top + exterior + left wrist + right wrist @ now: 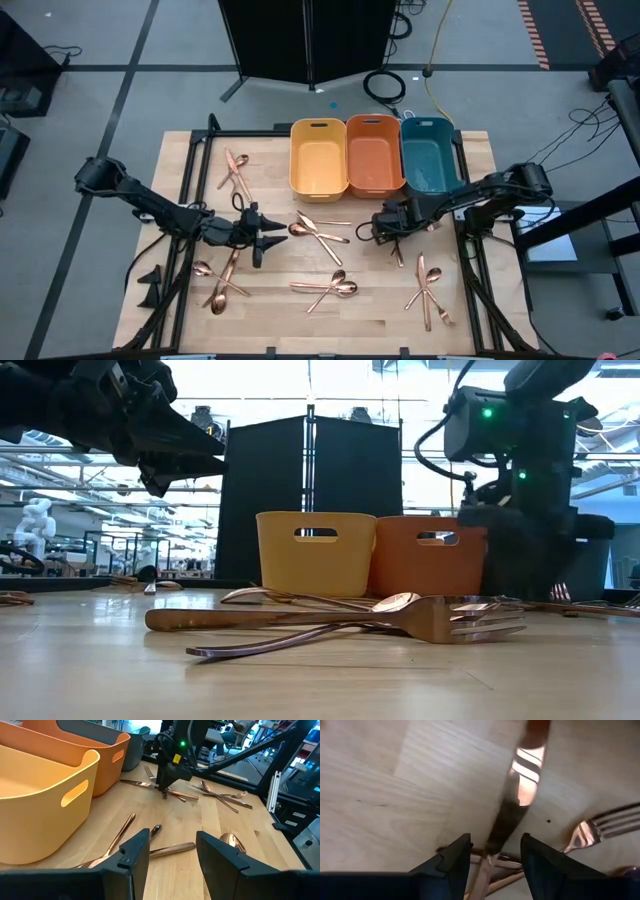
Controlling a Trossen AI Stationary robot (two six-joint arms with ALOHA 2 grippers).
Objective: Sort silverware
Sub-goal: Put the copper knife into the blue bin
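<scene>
A wooden surface point(330, 310) seen from above, with two dark robot arms reaching inward from either side. The left arm stretches low from the left edge toward the middle; its left hand point(268, 243) hangs above the boards with its fingers spread and nothing between them. The right arm bends in from the right edge, and its right hand point(379, 229) points steeply down at the surface, fingers apart and straddling a copper knife point(512, 805) that lies flat on the wood, beside a fork point(600, 827).

Three plastic bins stand side by side at the far edge: one yellow bin point(318, 156), one orange bin point(374, 153), one teal bin point(429, 155).

The copper silverware point(320, 232) lies scattered on the surface in about six small crossed clusters of spoons, forks and knives; an exact count of pieces cannot be made out.
</scene>
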